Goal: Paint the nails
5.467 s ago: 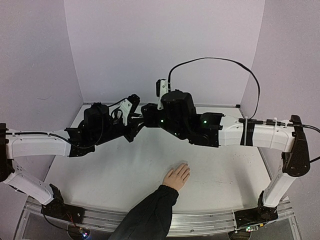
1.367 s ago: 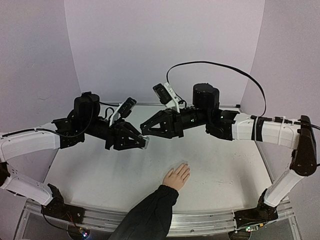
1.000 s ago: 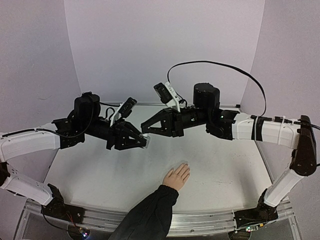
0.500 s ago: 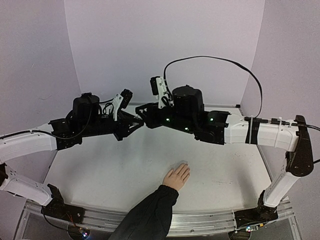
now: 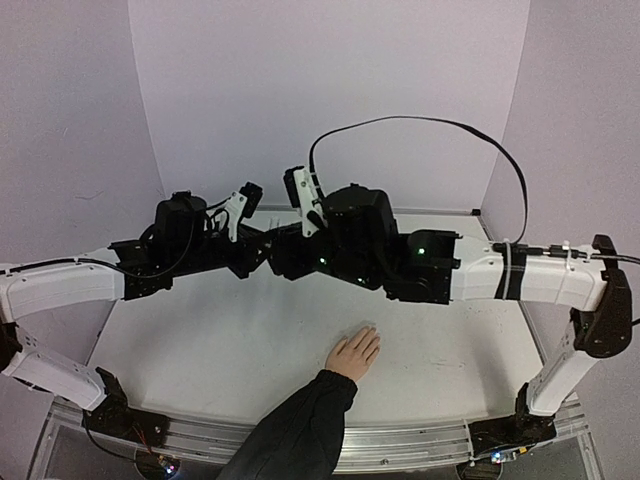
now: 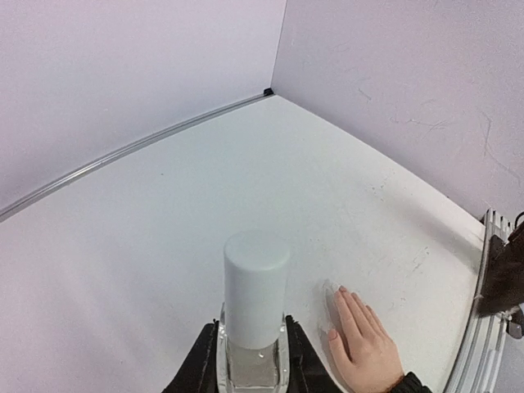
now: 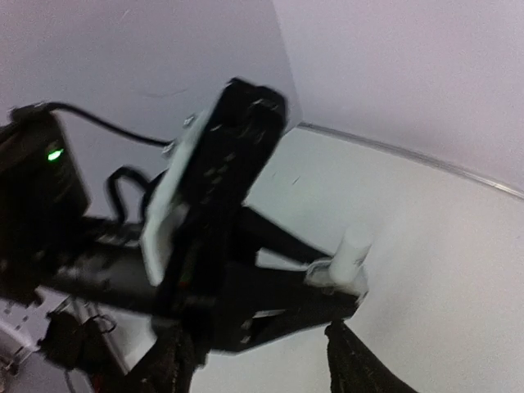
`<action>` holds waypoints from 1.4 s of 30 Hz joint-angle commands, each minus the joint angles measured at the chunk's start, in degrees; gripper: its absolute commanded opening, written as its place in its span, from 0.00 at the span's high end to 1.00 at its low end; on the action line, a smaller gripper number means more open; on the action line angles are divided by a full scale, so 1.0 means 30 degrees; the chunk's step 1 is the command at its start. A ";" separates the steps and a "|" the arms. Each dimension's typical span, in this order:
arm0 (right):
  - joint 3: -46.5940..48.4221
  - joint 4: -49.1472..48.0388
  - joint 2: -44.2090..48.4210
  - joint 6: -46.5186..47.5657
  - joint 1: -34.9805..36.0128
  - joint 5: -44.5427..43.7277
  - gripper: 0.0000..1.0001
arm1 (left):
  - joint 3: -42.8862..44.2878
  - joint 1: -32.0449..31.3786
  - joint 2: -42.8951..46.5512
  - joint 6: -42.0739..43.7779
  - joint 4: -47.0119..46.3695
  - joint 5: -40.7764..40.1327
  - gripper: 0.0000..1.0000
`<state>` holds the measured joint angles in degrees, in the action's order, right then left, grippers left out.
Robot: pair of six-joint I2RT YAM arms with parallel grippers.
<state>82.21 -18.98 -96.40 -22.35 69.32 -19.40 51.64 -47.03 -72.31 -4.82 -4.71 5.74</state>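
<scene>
The right wrist view is smeared by motion blur: the black-and-white left arm [image 7: 213, 188] fills its centre, and only the small clear glass bottle with a white cylindrical cap [image 7: 350, 255] stands out, right of centre. The right gripper [image 7: 258, 340] shows as two dark fingers at the bottom edge, spread wide apart. In the left wrist view the left gripper [image 6: 252, 364] is clamped on the bottle's body, both cut off by the bottom edge. The nails [image 6: 332, 334] are pale specks, barely made out, on the light-skinned human hand [image 6: 366, 348], which lies flat on the white table [image 6: 147, 246] at lower right. Its dark sleeve [image 5: 295, 432] runs off the overhead view's bottom edge.
</scene>
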 commanded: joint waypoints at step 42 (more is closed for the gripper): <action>-0.2949 -0.7249 0.1606 0.0215 -0.4563 2.5026 0.76 | 0.1115 0.0174 -0.0107 -0.2469 -0.1828 2.0331 1.00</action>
<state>71.20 -36.38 -91.42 -20.93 55.59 52.75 52.16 -46.24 -72.69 -12.05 -7.14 65.01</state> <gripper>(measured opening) 0.285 0.211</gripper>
